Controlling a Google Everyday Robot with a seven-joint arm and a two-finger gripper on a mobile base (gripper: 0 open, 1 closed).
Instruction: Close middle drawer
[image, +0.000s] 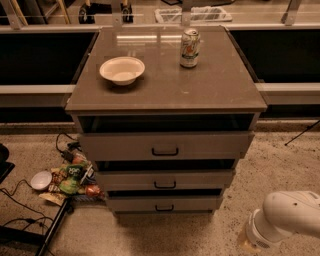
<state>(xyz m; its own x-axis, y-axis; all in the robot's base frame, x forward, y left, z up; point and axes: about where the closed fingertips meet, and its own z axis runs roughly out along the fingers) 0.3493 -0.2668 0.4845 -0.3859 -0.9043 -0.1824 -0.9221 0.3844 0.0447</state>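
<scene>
The middle drawer (165, 179) is a grey-beige flat front with a small black bar handle (165, 185). It stands out a little from the cabinet, with a dark gap above it. The top drawer (165, 145) sticks out further, and the bottom drawer (164, 203) sits slightly out below. My gripper (246, 241) is at the end of the white arm (287, 216), at the bottom right. It is above the floor, right of the cabinet and apart from all the drawers.
On the cabinet top (220, 90) stand a white bowl (122, 69) and a drink can (189, 47). Snack bags (72, 177), a small white bowl (40, 180) and cables lie on the floor to the left. A black stand leg (52, 230) is at the bottom left.
</scene>
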